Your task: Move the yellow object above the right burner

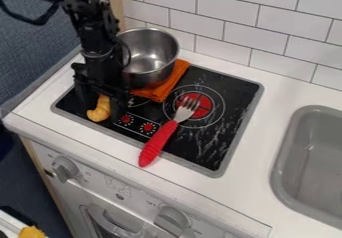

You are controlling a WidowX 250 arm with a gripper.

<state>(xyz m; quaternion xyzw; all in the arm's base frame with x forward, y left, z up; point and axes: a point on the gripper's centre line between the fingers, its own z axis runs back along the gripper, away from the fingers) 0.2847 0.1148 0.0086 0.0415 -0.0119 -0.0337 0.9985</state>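
Camera view: the tool (101,105) is found low over the near corner of the stove (230,89) farthest from the sink (294,152), with the yellow object (99,113) directly at its tip, partly covered by it. Whether the tool has closed on the object or merely stands about it cannot be told.

The step in hand is judged to be securing the object and lifting it. A firm hold should be confirmed before any sideways travel; the piece has a rounded, bulging end toward the worktop's (30,117) front edge, which could turn or slip if pinched off-centre. The lift should be straight up, as the metal pot (148,64) and the orange cloth (175,77) lie close by, just behind the tool and toward the sink. A low sweep could knock the pot or drag the cloth.

The right burner (206,110) lies across the stove from the tool, on the sink side, with the tines of the red-handled fork (157,142) over it. Clearance over the fork is advised. The place asked for is taken to be the stretch of stove on the burner's wall side, where a gentle lowering and release would suit.

As to pose, the arm (93,29) descends from the upper left, nearly upright, its wrist beside the pot and the tool pointing down.
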